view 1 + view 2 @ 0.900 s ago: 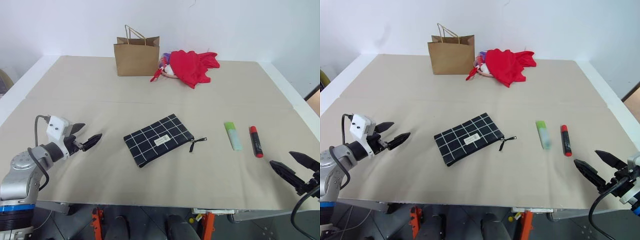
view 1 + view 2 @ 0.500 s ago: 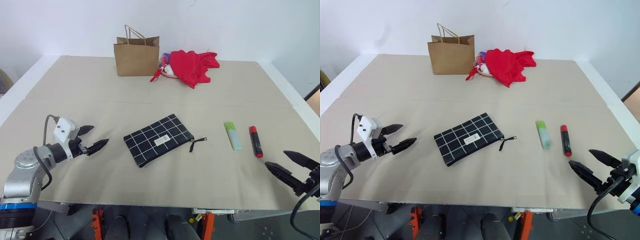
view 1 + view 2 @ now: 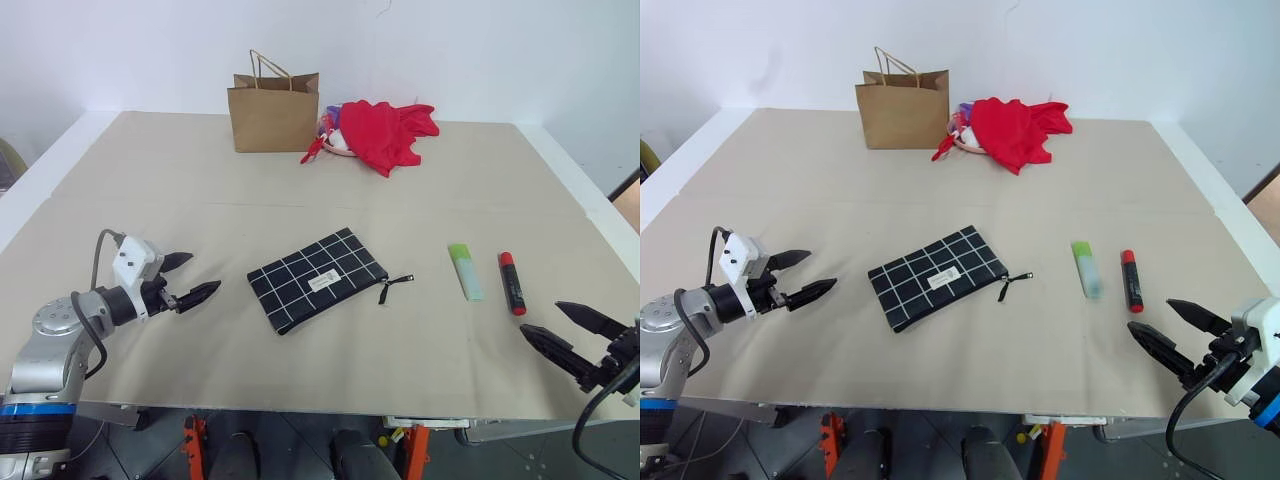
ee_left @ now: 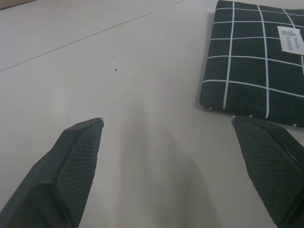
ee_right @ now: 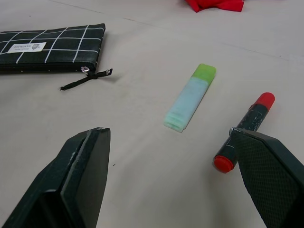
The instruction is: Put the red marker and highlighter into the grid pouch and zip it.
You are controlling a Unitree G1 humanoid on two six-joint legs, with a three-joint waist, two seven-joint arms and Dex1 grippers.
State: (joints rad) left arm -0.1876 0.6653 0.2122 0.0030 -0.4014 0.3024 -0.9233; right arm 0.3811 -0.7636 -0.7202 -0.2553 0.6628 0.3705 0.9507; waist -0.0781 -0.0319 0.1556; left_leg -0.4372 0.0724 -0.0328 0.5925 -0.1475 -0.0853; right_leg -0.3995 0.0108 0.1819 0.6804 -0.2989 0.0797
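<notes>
Left jaws: the left gripper (image 3: pixel 190 280) has its jaws spread wide and empty, low over the bench, pointing at the near short end of the grid pouch (image 3: pixel 317 279); to my eye it is lining up to pin or open the pouch.
Right jaws: the right gripper (image 3: pixel 1165 333) is also spread wide with nothing between its jaws, hovering near the bench edge and aimed at the two pens, which looks like an approach for a pick.
Red marker: the red marker (image 3: pixel 1130 281) lies flat just ahead of the right jaws, untouched.
Highlighter: the highlighter (image 3: pixel 1085 268) lies beside the marker on the pouch side, roughly parallel and a little apart, green cap pointing away from the jaws.
Grid pouch: flat and slanted between the two grippers, its zipper pull (image 3: pixel 396 285) trailing toward the pens; whether the zip is open I cannot tell.
Bench: the bench (image 3: pixel 180 190) is covered in plain beige sheeting with a seam across.
Far side: a brown paper bag (image 3: pixel 273 106) stands upright well beyond both jaws, a crumpled red cloth (image 3: pixel 385 131) beside it.
Room: a white wall behind.
</notes>
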